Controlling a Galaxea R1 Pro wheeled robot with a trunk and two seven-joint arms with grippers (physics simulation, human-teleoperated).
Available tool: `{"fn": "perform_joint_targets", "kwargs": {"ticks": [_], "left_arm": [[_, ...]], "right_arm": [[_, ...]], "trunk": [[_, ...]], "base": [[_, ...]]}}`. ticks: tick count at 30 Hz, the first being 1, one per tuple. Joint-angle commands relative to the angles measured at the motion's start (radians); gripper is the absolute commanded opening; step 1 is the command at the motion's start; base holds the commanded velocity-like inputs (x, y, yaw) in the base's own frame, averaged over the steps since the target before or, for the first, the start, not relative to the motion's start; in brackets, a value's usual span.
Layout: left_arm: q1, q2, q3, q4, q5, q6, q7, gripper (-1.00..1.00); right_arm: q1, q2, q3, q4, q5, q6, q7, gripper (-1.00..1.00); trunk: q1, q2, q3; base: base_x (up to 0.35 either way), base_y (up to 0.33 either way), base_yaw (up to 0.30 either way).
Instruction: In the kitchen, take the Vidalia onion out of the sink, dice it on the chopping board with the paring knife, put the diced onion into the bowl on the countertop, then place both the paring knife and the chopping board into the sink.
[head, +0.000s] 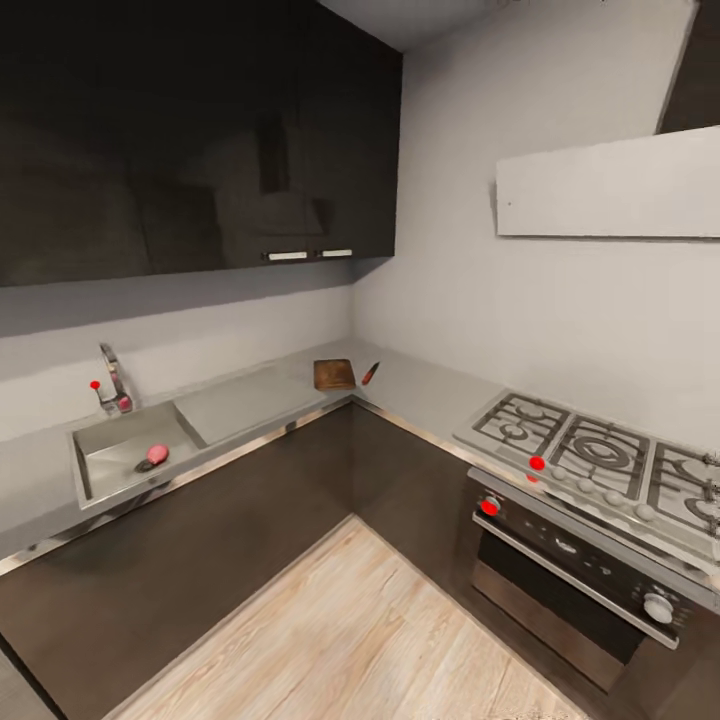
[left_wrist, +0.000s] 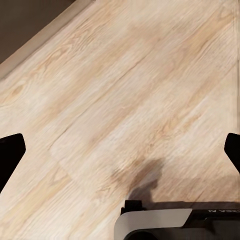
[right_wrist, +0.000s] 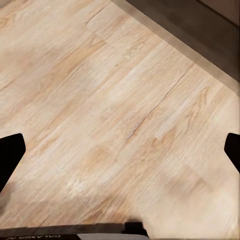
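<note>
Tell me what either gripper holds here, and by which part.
Nothing. Both the left gripper and right gripper are open over bare floor; the onion lies in the sink.

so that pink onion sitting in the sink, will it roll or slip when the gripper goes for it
The Vidalia onion looks small and rounded, so it probably rolls if nudged off-centre. It rests on the smooth steel floor of the sink, which likely offers little grip. The basin walls should stop it rolling far.
</note>
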Motion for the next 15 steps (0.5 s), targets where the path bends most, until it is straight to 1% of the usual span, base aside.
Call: {"fn": "perform_joint_targets", "kwargs": {"ticks": [1,3,6,15], "left_arm": [[0.0,0.0,0.0,0.0,0.0,-0.003,0.0,1.0],[0.0,0.0,0.0,0.001,0.0,-0.003,0.0,1.0],[0.0,0.0,0.0,0.001,0.0,-0.003,0.0,1.0],[0.0,0.0,0.0,0.001,0.0,-0.003,0.0,1.0]], "right_arm": [[-0.001,0.0,0.001,0.001,0.001,-0.003,-0.004,1.0],[0.0,0.0,0.001,0.001,0.001,-0.003,-0.004,1.0],[0.0,0.0,0.001,0.001,0.001,-0.003,-0.004,1.0],[-0.001,0.0,0.0,0.001,0.001,-0.003,-0.004,1.0]], "trunk": [[0.0,-0.001,0.0],[0.0,-0.001,0.0],[0.0,-0.001,0.0],[0.0,-0.001,0.0]], "base": [[0.0,0.0,-0.236],[0.0,0.0,-0.206],[0.0,0.0,-0.1],[0.0,0.0,-0.019]]}}
